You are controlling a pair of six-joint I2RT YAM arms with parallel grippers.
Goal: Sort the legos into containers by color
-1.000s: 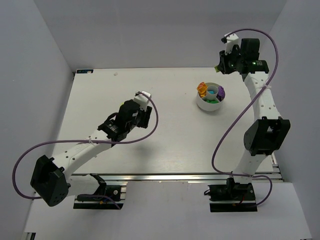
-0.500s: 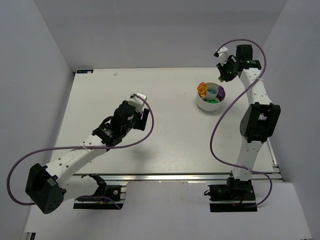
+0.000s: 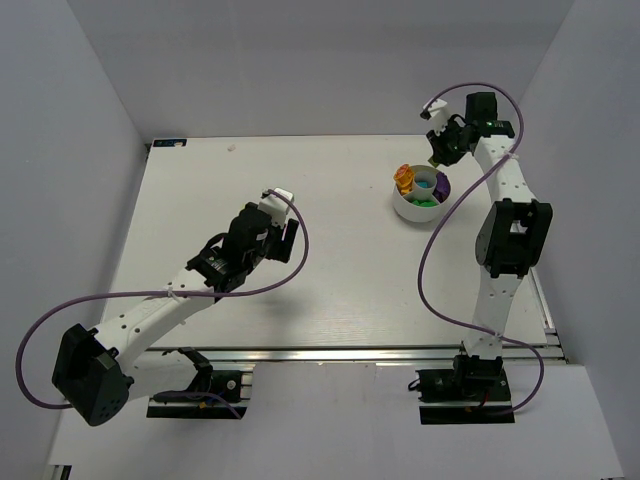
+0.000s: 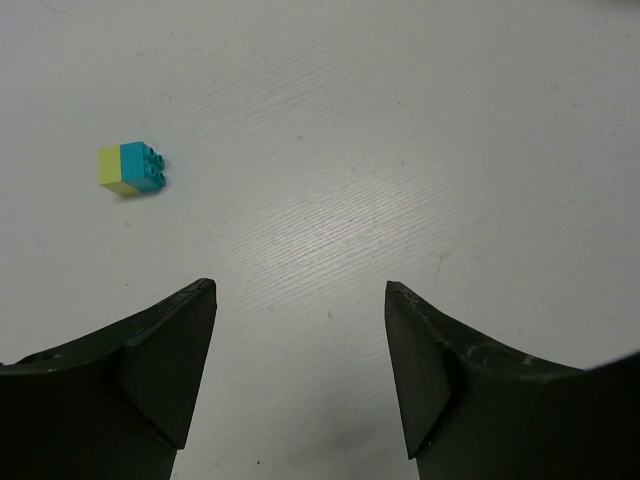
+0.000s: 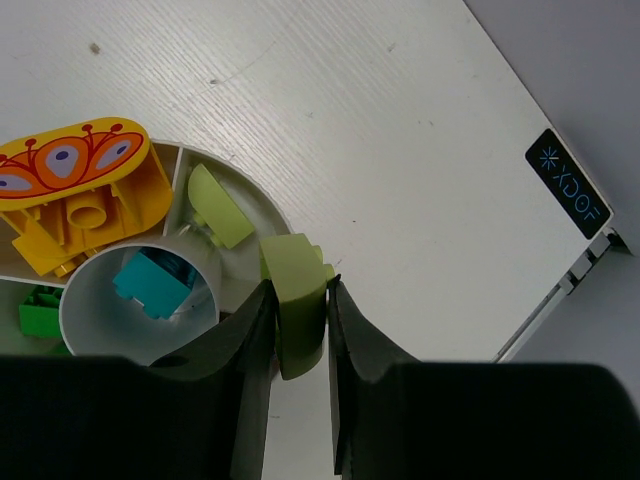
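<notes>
My right gripper (image 5: pixel 298 285) is shut on a pale yellow-green lego (image 5: pixel 297 300), held just above the back right rim of the round white bowl (image 5: pixel 262 203). The bowl's containers hold an orange-yellow piece (image 5: pixel 80 195), another yellow-green lego (image 5: pixel 215 205), a cyan lego (image 5: pixel 150 283) in the centre cup and a green one (image 5: pixel 40 315). From above, the right gripper (image 3: pixel 438 157) hangs at the bowl's (image 3: pixel 410 212) back right edge. My left gripper (image 4: pixel 300 290) is open over bare table, with a cyan and pale yellow lego (image 4: pixel 132 168) lying ahead to its left. The left gripper (image 3: pixel 288 230) is mid-table.
The table's back right corner and edge lie close to the bowl, marked by a black sticker (image 5: pixel 568 185). Purple cables loop off both arms. White walls enclose the table on three sides.
The left gripper has opened and its arm has shifted slightly. The right arm has swung from the back right corner toward the bowl, still gripping the yellow-green lego.
</notes>
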